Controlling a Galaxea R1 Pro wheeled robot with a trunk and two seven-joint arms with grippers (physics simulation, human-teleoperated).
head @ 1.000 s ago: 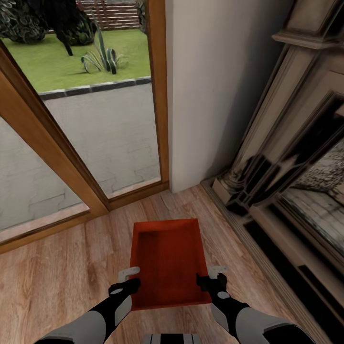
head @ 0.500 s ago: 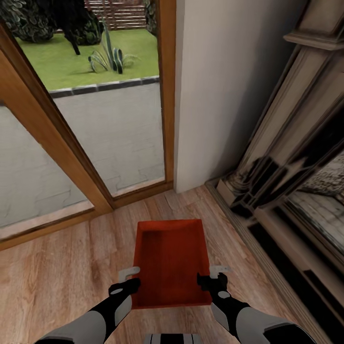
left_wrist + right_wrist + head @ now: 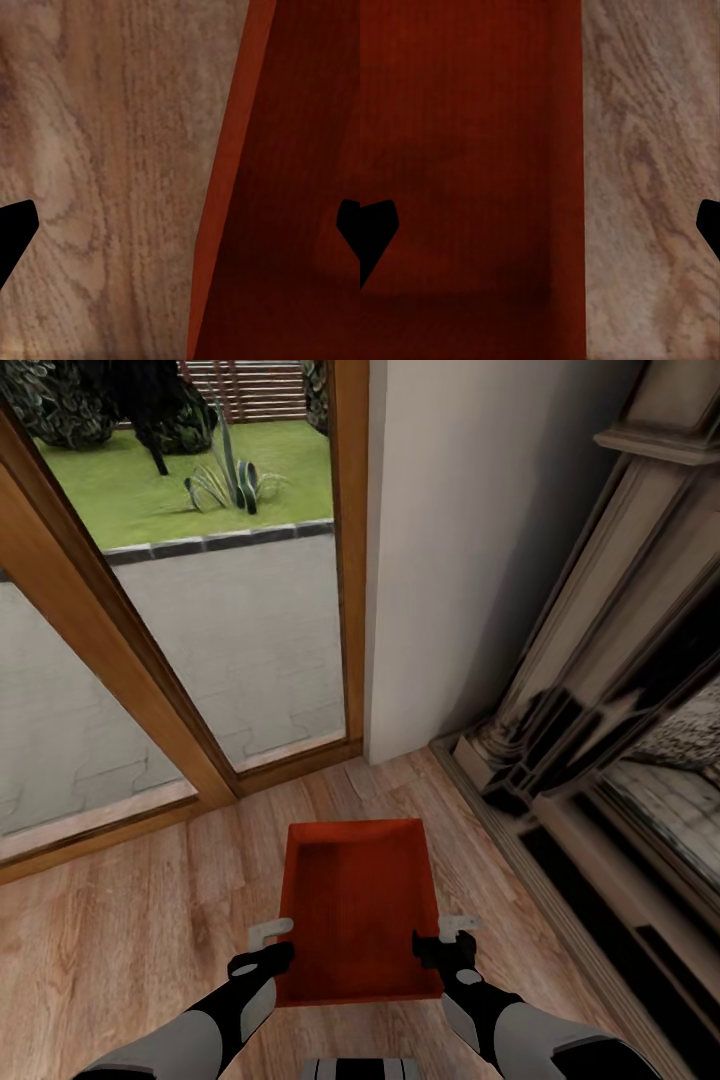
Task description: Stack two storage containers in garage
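- We have the orange-red container [image 3: 358, 905] on the wood plank floor [image 3: 120, 950], left gripper [image 3: 268, 948] and right gripper [image 3: 446, 943] each straddling a thin side wall, fingers spread.
- Beyond: glass doors [image 3: 200, 620], stone fireplace [image 3: 600, 740].
- Our wrist cameras show the wall edge and floor grain.

Storage container [image 3: 358, 905] on plank floor [image 3: 120, 950], centred ahead. Glass doors [image 3: 200, 620] beyond, left. Wall [image 3: 470, 540] behind. Fireplace [image 3: 610, 760] right.
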